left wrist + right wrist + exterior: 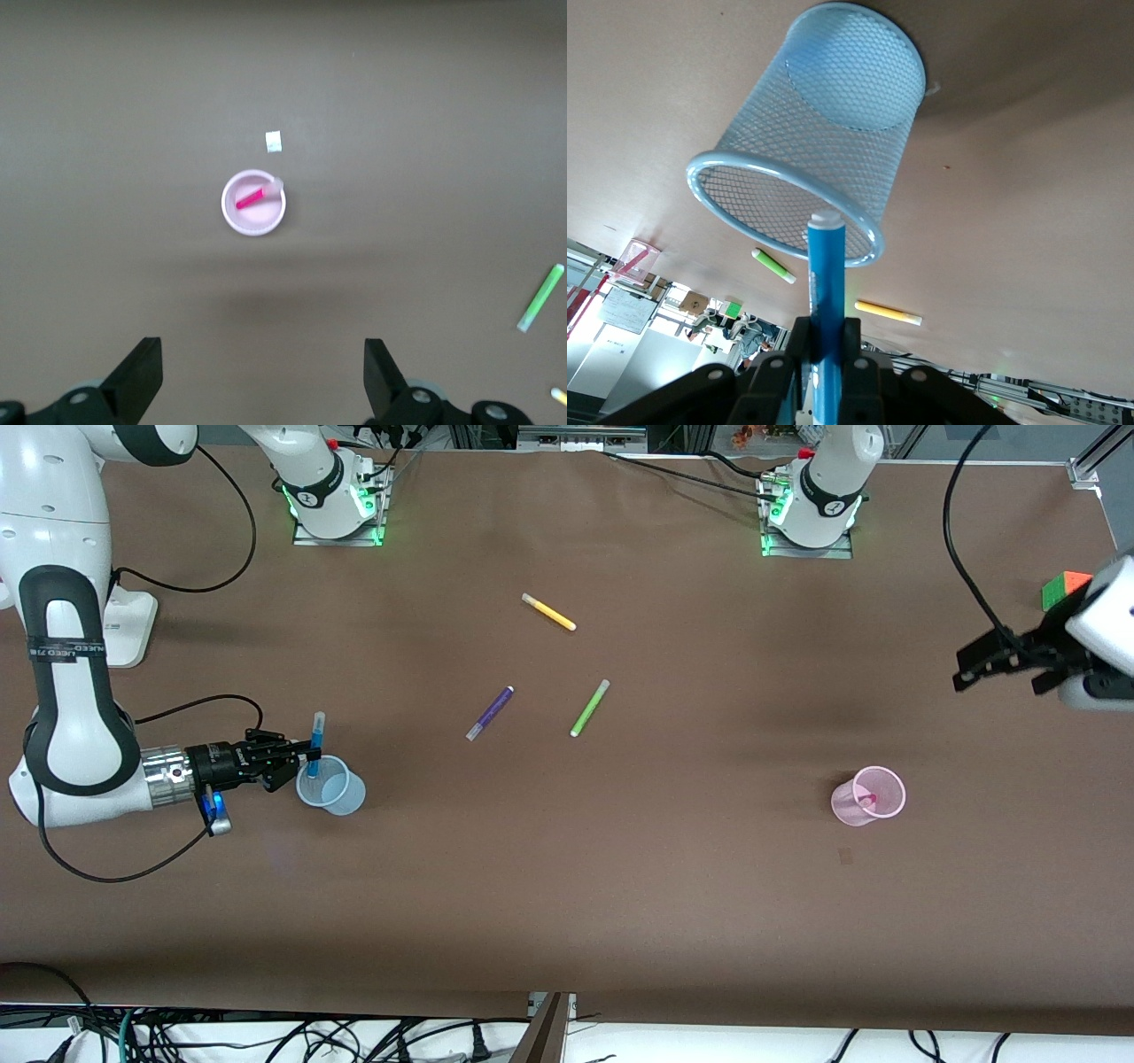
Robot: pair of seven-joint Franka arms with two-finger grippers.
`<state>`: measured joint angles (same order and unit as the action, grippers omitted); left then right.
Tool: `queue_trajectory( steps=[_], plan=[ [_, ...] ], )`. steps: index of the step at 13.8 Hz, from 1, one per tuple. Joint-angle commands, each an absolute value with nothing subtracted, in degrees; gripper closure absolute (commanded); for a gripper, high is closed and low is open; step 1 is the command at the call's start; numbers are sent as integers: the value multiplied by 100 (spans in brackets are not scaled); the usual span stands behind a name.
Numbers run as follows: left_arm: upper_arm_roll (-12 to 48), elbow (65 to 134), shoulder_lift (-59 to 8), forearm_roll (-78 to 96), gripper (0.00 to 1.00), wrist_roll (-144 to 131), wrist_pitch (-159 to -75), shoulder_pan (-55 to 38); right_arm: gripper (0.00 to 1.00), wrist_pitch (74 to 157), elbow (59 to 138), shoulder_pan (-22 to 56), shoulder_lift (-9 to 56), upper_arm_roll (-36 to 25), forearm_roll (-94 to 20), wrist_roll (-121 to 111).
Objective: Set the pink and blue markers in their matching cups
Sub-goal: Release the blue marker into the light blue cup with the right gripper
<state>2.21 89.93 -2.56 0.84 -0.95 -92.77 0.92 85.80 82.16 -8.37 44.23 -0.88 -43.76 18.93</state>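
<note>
Right pincer (297,764) clenches the blue marker (314,744) upright over the blue cup (332,786). Left pincer (257,381), released, hovers above the pink cup (253,203) holding the pink marker (249,197).

The blue marker (314,744) is standing nearly upright, its lower end dipping over the rim of the light blue cup (332,786), a mesh-walled cup that is sitting upright on the worktop toward the right arm's end. The pink marker (867,800) is leaning inside the pale pink cup (869,796), which is standing upright toward the left arm's end, well apart from the light blue cup.
</note>
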Motion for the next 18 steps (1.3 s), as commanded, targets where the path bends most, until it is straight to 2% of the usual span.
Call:
queue_trajectory(
  steps=[1,2,5,9,12,15,16,18],
  plan=[
    [263,9334,-35,-79,0,-167,-9316,97,35,8367,7963,-958,4579,0,-4518,1837],
    [272,9325,-44,-79,0,-176,-9316,88,26,8358,7954,-958,4579,0,-4518,1837],
    [255,9325,-35,-70,0,-167,-9281,123,25,8114,7806,-958,4553,-9,-4535,1916],
    [272,9290,-44,-70,0,-167,-9272,123,23,6893,6647,-923,4185,-122,-4151,2680],
    [281,9281,-44,-70,0,-176,-9272,79,14,6452,6311,-835,3352,-53,-3080,2681],
    [281,9281,-44,-70,0,-167,-9194,79,14,6285,6311,-660,2254,184,-1781,2112],
    [281,9281,-44,-70,0,-176,-9193,79,14,6119,6311,-590,1998,245,-1375,1848],
    [281,9281,-35,-70,0,-176,-9176,79,6,6021,6319,-379,1688,351,-584,1321]
  ],
)
